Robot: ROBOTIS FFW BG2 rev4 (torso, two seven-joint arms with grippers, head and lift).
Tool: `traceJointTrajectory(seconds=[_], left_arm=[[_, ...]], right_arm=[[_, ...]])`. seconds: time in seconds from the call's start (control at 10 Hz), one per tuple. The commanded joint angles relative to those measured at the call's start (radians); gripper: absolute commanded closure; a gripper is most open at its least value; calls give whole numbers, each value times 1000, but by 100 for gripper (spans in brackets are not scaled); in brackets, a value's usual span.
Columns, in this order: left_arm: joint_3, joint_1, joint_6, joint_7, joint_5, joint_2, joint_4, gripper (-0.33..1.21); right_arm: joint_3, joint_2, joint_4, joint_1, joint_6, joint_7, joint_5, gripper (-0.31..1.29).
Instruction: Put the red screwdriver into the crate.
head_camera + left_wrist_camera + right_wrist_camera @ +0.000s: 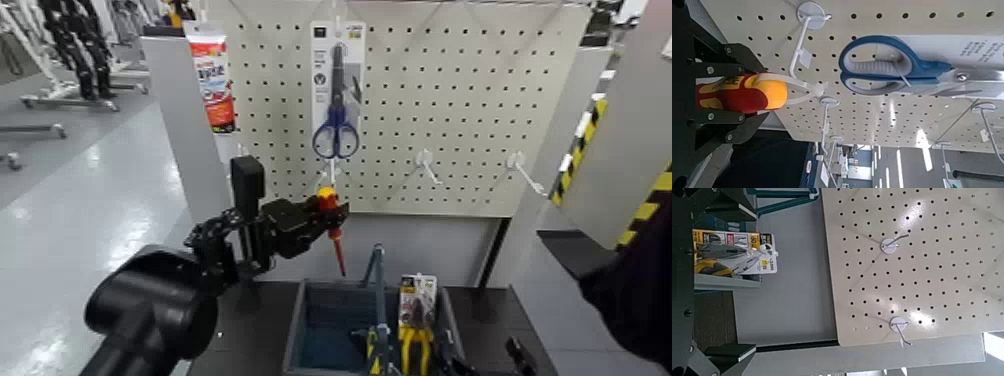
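My left gripper (322, 210) is shut on the red screwdriver (331, 222), gripping its red and yellow handle. The thin red shaft points down toward the crate (300, 310), above its back left part. In the left wrist view the handle (746, 92) sits clamped between the dark fingers (719, 59), just off the white pegboard. The dark grey-blue crate stands on the table below, with its arched handle (376, 270) upright. My right gripper (518, 355) waits low at the right beside the crate, open and empty.
A blue-handled scissors pack (337, 90) hangs on the pegboard (450, 110) above the left gripper; it also shows in the left wrist view (891, 66). A yellow-handled pliers pack (415, 318) stands in the crate's right half. Bare hooks (427, 165) jut out.
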Motion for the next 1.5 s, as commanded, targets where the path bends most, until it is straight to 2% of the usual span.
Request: traceJointTrajectory(seconds=[0.1,0.5,0.9,1.2,1.5], left_arm=[[5,44,60,4,11,6,-85,106],[16,107,140,12,43,9,-148,106],[34,170,157,26,78,12,-134,106],[19,173,118,29,117,3,-47,106],[-24,164,23,42,221,-14,79,106]], right_arm=[[-2,-2,2,0,-2,0,0,13],[-2,-3,0,0,-2,0,0,13],[-2,-2,2,0,-2,0,-2,13],[0,-2,3,0,-4,0,-2,13],[1,0,5,0,-4,0,-3,13]])
